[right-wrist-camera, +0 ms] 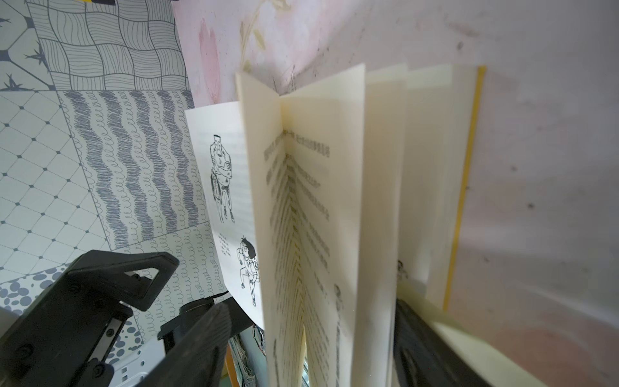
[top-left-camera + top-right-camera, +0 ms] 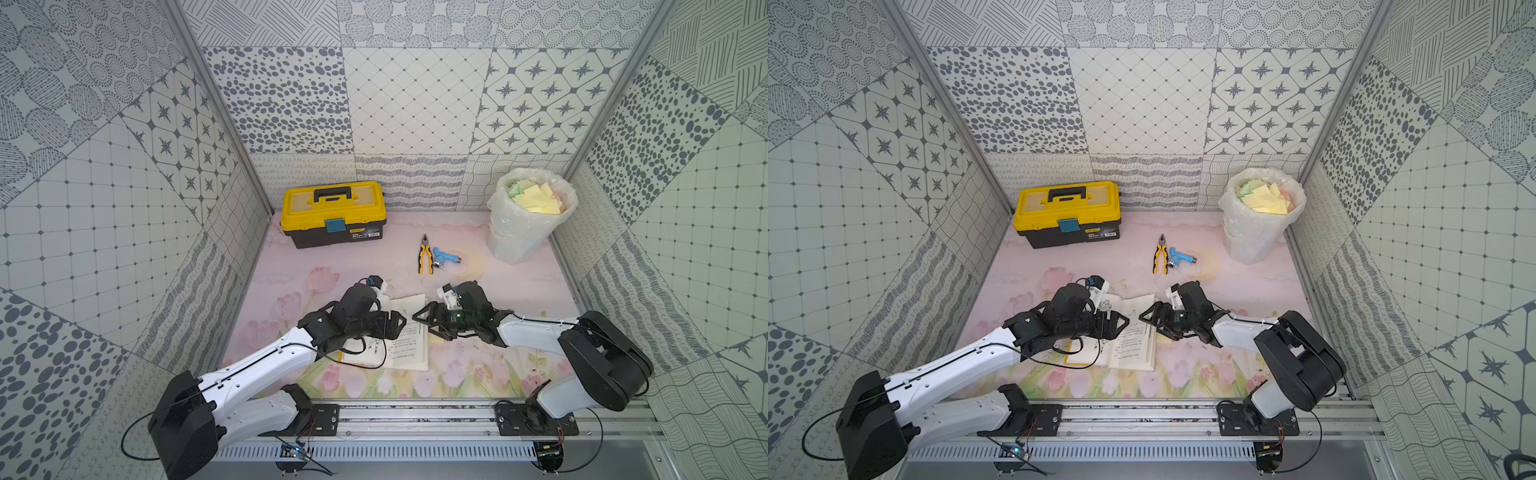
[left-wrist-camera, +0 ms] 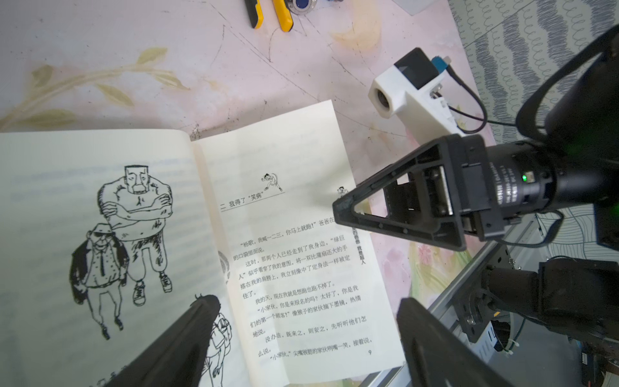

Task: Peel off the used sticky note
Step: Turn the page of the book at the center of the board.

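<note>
An open book (image 2: 409, 345) lies flat in the middle of the mat, with a drawing on its left page (image 3: 127, 234) and text on its right. My left gripper (image 3: 306, 303) is open and hovers over the lower part of the book's spine and right page. My right gripper (image 1: 310, 310) is open at the book's right edge, and several lifted pages (image 1: 318, 201) stand fanned between its fingers. Both grippers' tips nearly meet over the book in both top views (image 2: 397, 323) (image 2: 1144, 316). A pale yellow paper strip (image 1: 469, 338) lies beside one right finger. I cannot tell whether it is the sticky note.
A yellow toolbox (image 2: 332, 212) stands at the back left. Yellow-handled pliers (image 2: 424, 259) and a blue fitting (image 2: 446, 257) lie behind the book. A bag-lined bin (image 2: 519, 237) at the back right holds several coloured notes. The metal rail (image 2: 415, 415) runs along the front.
</note>
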Tool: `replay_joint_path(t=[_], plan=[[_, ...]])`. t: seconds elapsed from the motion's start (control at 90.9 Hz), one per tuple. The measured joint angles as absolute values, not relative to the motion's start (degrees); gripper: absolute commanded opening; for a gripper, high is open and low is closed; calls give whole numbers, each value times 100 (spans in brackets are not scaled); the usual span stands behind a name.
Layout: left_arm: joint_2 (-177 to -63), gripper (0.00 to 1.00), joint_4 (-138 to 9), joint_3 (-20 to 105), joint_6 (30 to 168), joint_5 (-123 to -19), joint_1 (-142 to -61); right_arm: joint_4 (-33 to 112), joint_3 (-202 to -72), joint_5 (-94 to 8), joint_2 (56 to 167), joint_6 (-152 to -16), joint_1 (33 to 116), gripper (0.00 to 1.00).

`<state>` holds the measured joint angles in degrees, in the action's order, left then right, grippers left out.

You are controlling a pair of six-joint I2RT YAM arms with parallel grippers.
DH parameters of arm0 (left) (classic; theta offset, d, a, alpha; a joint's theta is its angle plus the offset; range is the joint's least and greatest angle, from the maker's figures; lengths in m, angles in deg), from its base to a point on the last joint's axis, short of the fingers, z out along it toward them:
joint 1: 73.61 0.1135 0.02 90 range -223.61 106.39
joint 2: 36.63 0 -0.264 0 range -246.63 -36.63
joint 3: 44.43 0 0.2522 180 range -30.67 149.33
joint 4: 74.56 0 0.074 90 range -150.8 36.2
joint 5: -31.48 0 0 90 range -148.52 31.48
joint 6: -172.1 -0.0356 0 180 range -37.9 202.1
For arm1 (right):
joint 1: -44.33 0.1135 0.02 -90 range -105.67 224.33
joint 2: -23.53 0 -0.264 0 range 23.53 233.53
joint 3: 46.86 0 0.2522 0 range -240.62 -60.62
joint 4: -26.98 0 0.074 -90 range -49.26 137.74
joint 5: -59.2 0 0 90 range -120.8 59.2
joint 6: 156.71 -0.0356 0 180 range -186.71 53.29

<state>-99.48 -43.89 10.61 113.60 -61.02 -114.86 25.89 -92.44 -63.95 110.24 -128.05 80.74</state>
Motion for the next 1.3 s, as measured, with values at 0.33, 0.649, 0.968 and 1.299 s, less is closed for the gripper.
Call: replay_joint_path(t=[0.33, 0.649, 0.968, 1.299], plan=[[-9710, 90, -4210, 1061, 11365, -6054, -11561, 2646, -9552, -6476, 11024, -12886, 8266, 66], [-9106, 89, -3771, 1157, 11365, -5973, -11661, 2773, -10367, -6550, 11188, -12883, 8565, 70], [-8669, 89, -3152, 1450, 11339, -5979, -11694, 2825, -11150, -6679, 11912, -12888, 8902, 74], [-8536, 88, -2702, 1699, 11267, -5997, -11707, 2805, -11799, -6808, 12727, -12901, 9066, 75]])
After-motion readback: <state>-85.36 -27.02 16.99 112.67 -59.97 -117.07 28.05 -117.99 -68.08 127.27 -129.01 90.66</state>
